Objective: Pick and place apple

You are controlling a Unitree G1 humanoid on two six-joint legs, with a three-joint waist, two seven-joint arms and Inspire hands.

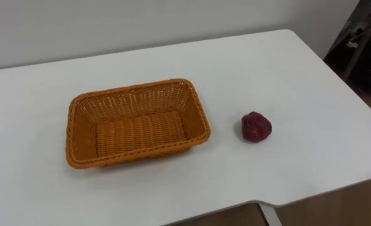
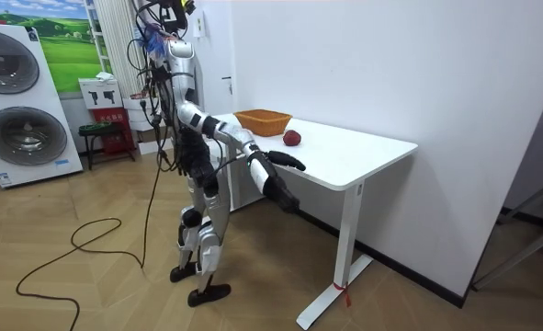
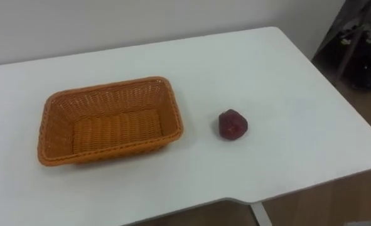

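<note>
**Item:** dark red, lumpy round apple [image 1: 256, 127]. Lies on the white rectangular table top [image 1: 285, 69], just right of the basket and apart from it, nearer the front edge than the wall.

**Receptacle:** orange woven wicker basket, rectangular and open-topped [image 1: 198, 113]. Stands on the robot's left half of the table, with nothing in it.

**Robot:** stands close to the table's front edge in the room view, both arms held forward and low.

**Right hand** [image 2: 291, 164]: near the table's front edge, about level with the top.

**Left hand** [image 2: 287, 199]: lower, below the table top. The right hand is open. Whether the left hand's fingers are loose or curled cannot be told from this view. Neither hand holds the apple.

**Step in hand:** the approach. The apple is not yet picked up and nothing has been placed.

**Apple relative to fingers:** well apart. It sits up on the table surface, beyond both hands.

**Next move calls for:** probably raising the right hand over the table edge and bringing its open fingers round the apple before closing. The rounded fruit may roll if nudged. After that comes a short carry leftward over the basket rim.
</note>
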